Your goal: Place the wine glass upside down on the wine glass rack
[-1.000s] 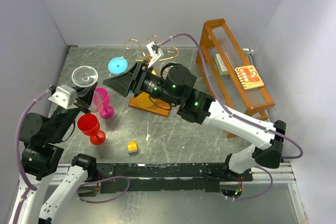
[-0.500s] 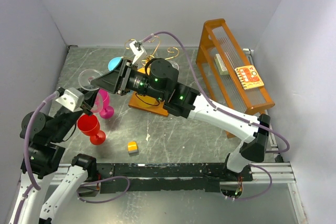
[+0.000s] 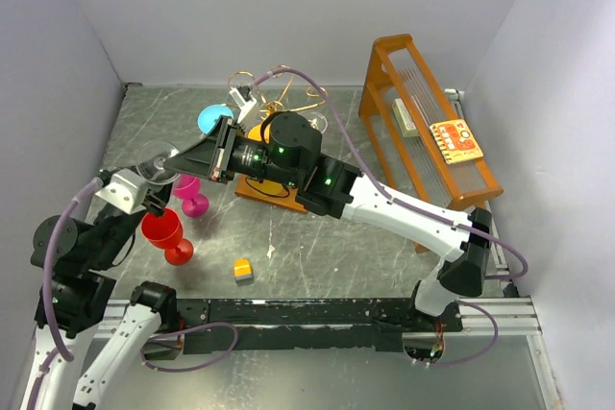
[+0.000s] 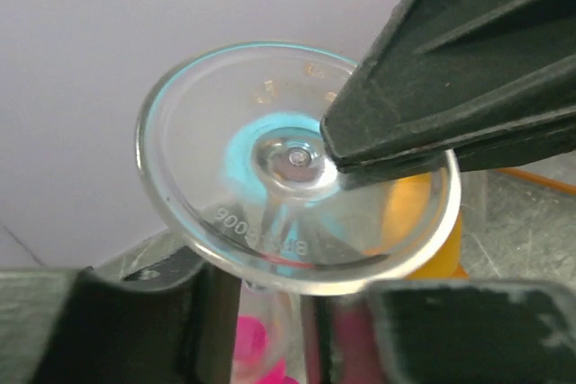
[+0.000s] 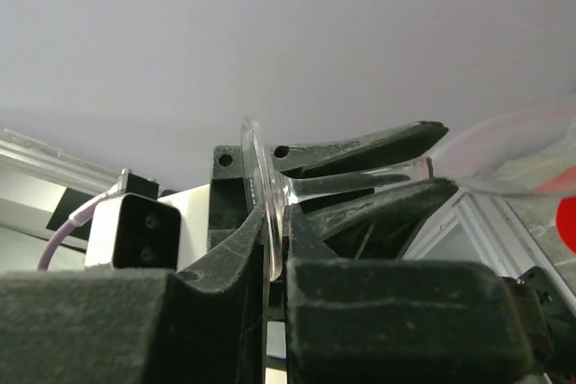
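**Handover at the foot of the glass**

The clear stemmed wine glass [image 4: 261, 188] is in the air over the left side of the grey marbled worktop [image 3: 327, 256], well apart from the gold wire wine glass rack on its orange-brown wooden base [image 3: 274, 197]. The right end effector [image 4: 333, 156] is closed on the glass's flat round foot, pinching the disc across its thickness. The left end effector [image 5: 432, 157] has a finger on each side of the stem; whether it is clamped I cannot tell.

A pinch on a thin disc will likely let the bowl swing. The left fingers should part fully before either arm pulls away, and the right should then move slowly, foot uppermost. At the rack, the stem should slide into a scroll arm so the foot rests on the wire.

The clear glass looks empty. A red goblet [image 3: 163, 229] and a pink goblet [image 3: 192, 201] stand upright nearby, contents not visible. The tall orange slatted wooden frame [image 3: 389, 50] holds a pale block [image 3: 405, 114] and an orange patterned card [image 3: 455, 139].
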Motion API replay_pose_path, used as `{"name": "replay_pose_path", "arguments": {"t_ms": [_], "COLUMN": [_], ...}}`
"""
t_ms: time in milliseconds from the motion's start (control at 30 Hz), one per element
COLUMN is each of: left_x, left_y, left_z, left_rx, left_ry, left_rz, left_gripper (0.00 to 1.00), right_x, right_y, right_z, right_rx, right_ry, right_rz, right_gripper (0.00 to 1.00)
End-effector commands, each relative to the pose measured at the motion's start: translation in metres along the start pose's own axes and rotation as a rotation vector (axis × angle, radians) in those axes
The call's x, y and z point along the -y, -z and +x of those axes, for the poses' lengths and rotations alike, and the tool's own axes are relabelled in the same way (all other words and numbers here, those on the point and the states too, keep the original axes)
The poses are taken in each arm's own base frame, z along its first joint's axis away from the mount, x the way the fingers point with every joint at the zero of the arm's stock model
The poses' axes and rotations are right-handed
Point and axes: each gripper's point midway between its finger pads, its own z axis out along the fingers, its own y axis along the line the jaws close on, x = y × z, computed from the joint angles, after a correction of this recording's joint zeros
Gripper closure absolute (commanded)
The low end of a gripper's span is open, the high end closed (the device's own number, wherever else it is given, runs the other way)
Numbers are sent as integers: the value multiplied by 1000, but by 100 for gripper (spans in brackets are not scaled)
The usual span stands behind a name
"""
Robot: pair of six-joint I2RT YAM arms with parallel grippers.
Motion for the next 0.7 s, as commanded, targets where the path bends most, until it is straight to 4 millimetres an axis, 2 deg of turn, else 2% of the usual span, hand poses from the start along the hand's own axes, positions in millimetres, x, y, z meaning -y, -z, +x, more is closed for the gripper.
{"name": "replay_pose_path", "arguments": {"t_ms": [0,167,367,467,567,667], "left_x": [-9,-9,-10,-7,-4,-5], "left_y": [14,35,56,56,55,51], "left_z": [-6,-6,-30,-38,-50,-50], "left_rx": [-18,-38,-30,-25,13,40], "left_ry": [90,172,301,511,834,1060], "left_rz": [-77,-121,-160,-186,-232,-278], "left_gripper": [55,36,31,32,32,32], "right_x": [-6,-4,-4,-3,0,1], "right_y": [-6,-13,-15,-17,-18,-19], "right_z": [-11,-13,-14,-16,-16,-14], "right_rx": [32,34,44,53,55,49], "right_ry": [9,8,-6,-3,-6,-19], "right_rz": [-26,-35,-78,-83,-79,-89], "right_gripper": [100,100,100,100,100,100]}}
